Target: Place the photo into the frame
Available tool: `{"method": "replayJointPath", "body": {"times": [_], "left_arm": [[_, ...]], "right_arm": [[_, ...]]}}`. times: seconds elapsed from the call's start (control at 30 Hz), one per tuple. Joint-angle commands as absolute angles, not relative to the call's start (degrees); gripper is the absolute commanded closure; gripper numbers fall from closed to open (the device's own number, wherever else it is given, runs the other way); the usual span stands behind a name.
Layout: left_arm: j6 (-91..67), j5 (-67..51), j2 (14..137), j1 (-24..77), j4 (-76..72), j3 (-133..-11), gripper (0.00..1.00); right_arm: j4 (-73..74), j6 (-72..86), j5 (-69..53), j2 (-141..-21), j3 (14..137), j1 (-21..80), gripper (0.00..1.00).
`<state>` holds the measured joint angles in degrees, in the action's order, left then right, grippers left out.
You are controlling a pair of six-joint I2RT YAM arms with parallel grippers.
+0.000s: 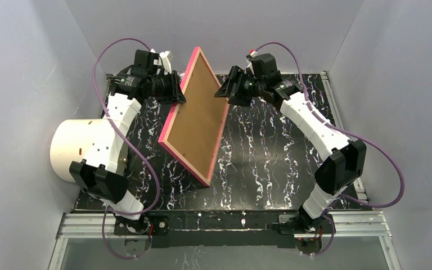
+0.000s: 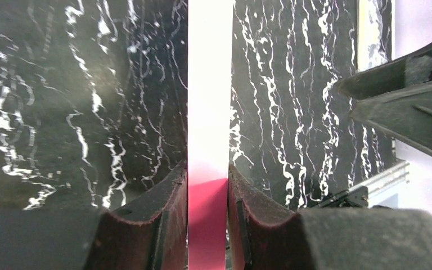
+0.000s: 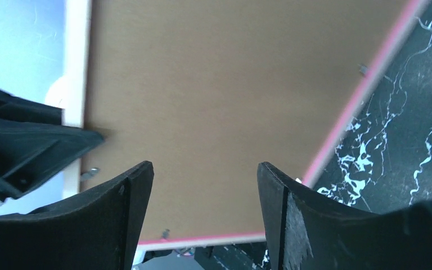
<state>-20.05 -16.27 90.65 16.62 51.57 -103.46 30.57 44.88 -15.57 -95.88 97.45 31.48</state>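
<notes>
Maroon-padded fingers of the left gripper (image 2: 208,177) pinch the pink rim of the frame (image 1: 183,161). It is raised on edge over the black marbled table (image 1: 270,157), its long axis running near to far. Its brown backing board (image 1: 197,118) faces the right gripper (image 3: 202,169), whose jaws stand apart just beside it.

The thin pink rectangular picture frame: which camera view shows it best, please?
Top external: the whole frame shows, held tilted. Left wrist sees only its pink edge between left pincer fingers; right wrist, part of its brown back.
</notes>
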Motion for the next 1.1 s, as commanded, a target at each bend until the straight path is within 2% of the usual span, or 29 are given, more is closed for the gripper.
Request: {"method": "replayJointPath", "body": {"times": [0.0, 0.57, 0.9, 1.07], "left_arm": [[-18.19, -12.79, 88.53, 16.02, 52.21, -110.16, 1.0], [-18.94, -5.62, 86.46, 18.83, 55.79, -115.7, 1.0], [-19.43, 10.16, 87.71, 33.46, 56.89, -114.46, 1.0], [-19.04, 12.26, 88.2, 36.01, 57.74, -114.66, 1.0]], "right_arm": [[34.19, 47.48, -15.9, -96.39, 101.47, 31.37, 0.23], [41.11, 48.87, -16.72, -102.03, 111.98, 31.36, 0.24], [38.98, 50.13, -18.43, -102.94, 112.67, 31.38, 0.2], [39.57, 50.78, -17.28, -102.67, 113.99, 31.38, 0.19]]}}
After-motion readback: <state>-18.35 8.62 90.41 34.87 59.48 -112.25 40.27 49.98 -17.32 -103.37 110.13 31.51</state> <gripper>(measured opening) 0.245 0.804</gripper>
